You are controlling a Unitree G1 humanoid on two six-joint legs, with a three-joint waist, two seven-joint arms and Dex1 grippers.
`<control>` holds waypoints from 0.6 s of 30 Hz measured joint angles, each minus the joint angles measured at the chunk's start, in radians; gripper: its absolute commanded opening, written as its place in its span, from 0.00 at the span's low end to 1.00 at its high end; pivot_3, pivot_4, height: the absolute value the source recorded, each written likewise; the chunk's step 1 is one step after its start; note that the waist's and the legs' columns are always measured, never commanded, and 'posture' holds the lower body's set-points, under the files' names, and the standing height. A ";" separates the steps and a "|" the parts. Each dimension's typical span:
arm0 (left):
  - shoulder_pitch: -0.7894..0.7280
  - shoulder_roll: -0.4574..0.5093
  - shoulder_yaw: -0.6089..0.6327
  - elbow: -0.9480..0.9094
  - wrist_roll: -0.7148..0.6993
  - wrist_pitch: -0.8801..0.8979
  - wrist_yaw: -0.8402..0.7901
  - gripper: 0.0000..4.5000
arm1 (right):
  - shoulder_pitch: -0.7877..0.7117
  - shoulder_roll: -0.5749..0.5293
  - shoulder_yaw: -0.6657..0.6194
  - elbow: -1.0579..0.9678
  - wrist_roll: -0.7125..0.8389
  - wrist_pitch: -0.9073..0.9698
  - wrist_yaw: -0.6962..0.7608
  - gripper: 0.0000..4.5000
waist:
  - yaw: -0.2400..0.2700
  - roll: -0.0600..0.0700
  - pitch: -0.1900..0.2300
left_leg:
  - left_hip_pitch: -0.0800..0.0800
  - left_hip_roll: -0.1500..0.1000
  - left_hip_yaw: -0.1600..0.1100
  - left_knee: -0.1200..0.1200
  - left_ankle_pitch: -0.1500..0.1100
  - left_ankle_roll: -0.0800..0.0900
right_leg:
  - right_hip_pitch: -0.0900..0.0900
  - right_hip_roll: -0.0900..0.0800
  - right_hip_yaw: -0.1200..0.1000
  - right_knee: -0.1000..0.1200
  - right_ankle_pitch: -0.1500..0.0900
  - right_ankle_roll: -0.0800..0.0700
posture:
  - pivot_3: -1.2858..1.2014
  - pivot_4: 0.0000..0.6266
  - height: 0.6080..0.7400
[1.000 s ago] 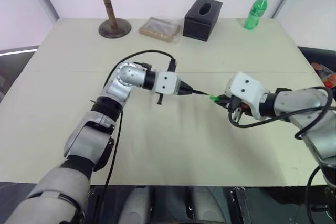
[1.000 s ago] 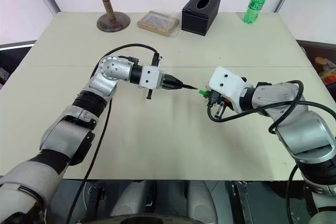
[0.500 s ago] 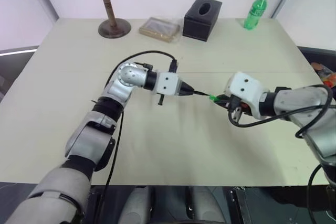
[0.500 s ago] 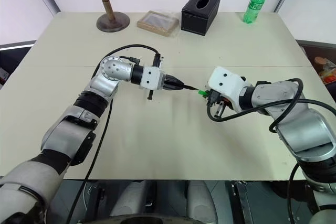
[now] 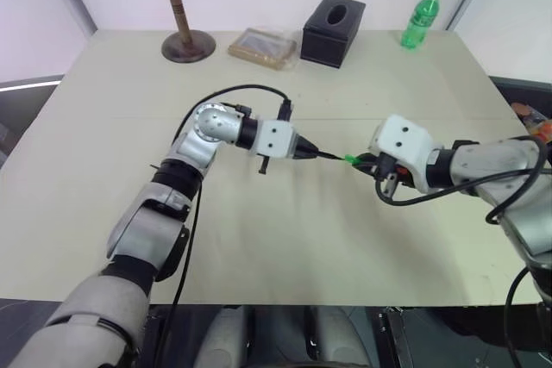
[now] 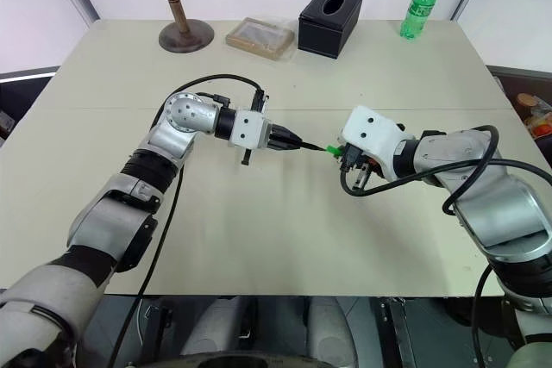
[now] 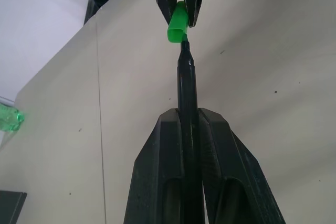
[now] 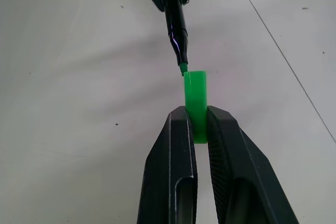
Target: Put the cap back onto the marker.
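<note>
The cap [image 8: 195, 106] is pinched between the right gripper [image 8: 201, 129] fingers, its open mouth meeting the green tip of the marker [image 7: 187, 95], which the left gripper [image 7: 190, 129] clamps at its rear. Both hang above the table [image 5: 259, 239], mid-surface. Far back stand a tissue box [image 5: 333, 29], green bottle [image 5: 420, 16], wooden stand [image 5: 179, 6] and flat packet [image 5: 263, 46], the packet close beside the box
</note>
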 measured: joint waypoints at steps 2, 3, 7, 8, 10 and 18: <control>0.000 0.000 0.000 0.000 0.000 0.000 -0.001 0.00 | 0.000 0.000 0.001 -0.002 0.001 0.003 -0.003 0.01 | 0.000 0.000 0.000 | 0.000 0.000 0.000 0.000 0.000 0.000 | 0.000 0.000 0.000 0.000 0.000 0.000 | 0.52 0.24 1.00; 0.000 0.000 0.000 0.000 0.000 0.000 -0.002 0.00 | 0.000 0.000 0.002 -0.004 0.002 0.005 -0.004 0.01 | 0.000 0.000 0.000 | 0.000 0.000 0.000 0.000 0.000 0.000 | 0.000 0.000 0.000 0.000 0.000 0.000 | 0.52 0.24 1.00; 0.000 0.001 0.000 0.000 0.000 0.000 -0.004 0.00 | 0.000 0.000 0.006 -0.008 0.002 0.007 -0.009 0.01 | 0.000 0.000 0.000 | 0.000 0.000 0.000 0.000 0.000 0.000 | 0.000 0.000 0.000 0.000 0.000 0.000 | 0.52 0.24 1.00; 0.000 0.001 0.000 0.000 0.000 0.000 -0.004 0.00 | 0.000 0.000 0.007 -0.008 0.002 0.007 -0.010 0.01 | 0.000 0.000 0.000 | 0.000 0.000 0.000 0.000 0.000 0.000 | 0.000 0.000 0.000 0.000 0.000 0.000 | 0.52 0.24 1.00; 0.000 0.001 0.000 0.000 0.001 0.000 -0.005 0.00 | 0.000 -0.001 0.009 -0.008 0.002 0.007 -0.012 0.01 | 0.000 0.000 0.000 | 0.000 0.000 0.000 0.000 0.000 0.000 | 0.000 0.000 0.000 0.000 0.000 0.000 | 0.52 0.24 1.00; 0.000 0.001 0.000 0.002 0.001 -0.001 -0.005 0.00 | 0.000 -0.005 0.012 -0.013 0.002 0.007 -0.013 0.01 | 0.000 0.000 0.000 | 0.000 0.000 0.000 0.000 0.000 0.000 | 0.000 0.000 0.000 0.000 0.000 0.000 | 0.52 0.24 1.00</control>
